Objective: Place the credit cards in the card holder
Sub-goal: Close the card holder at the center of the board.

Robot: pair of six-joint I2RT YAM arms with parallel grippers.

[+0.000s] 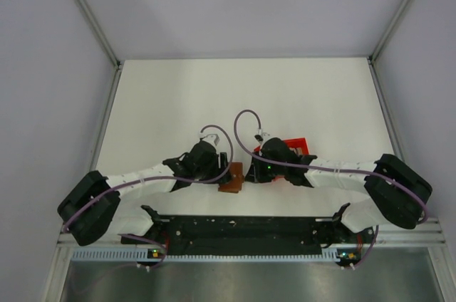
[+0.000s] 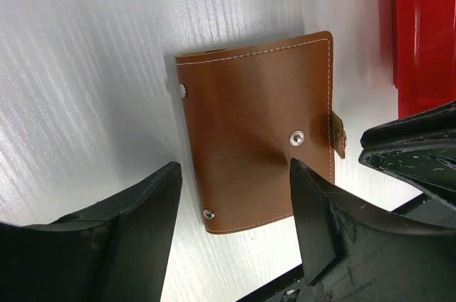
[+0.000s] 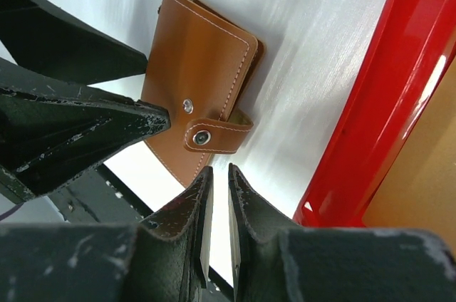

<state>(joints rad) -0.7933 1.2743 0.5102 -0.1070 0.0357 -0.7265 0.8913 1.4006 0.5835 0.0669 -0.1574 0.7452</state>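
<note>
The card holder [image 1: 230, 178] is a brown leather wallet lying folded flat on the white table between the two grippers. Its strap [image 3: 214, 135] is unsnapped and sticks out past the edge. My left gripper [image 2: 235, 206] is open and hangs over the card holder's [image 2: 256, 127] near edge, one finger on each side, holding nothing. My right gripper [image 3: 219, 174] is almost shut, with only a thin slit and nothing in it, just short of the strap. An orange-yellow flat surface [image 3: 420, 188], apparently one of the credit cards, shows inside the red box; no other cards are in view.
A small red plastic box [image 1: 298, 147] stands right of the card holder, close beside the right gripper, and its wall [image 3: 363, 117] fills the right of that wrist view. The arms' black base rail [image 1: 235, 229] runs along the table's near edge.
</note>
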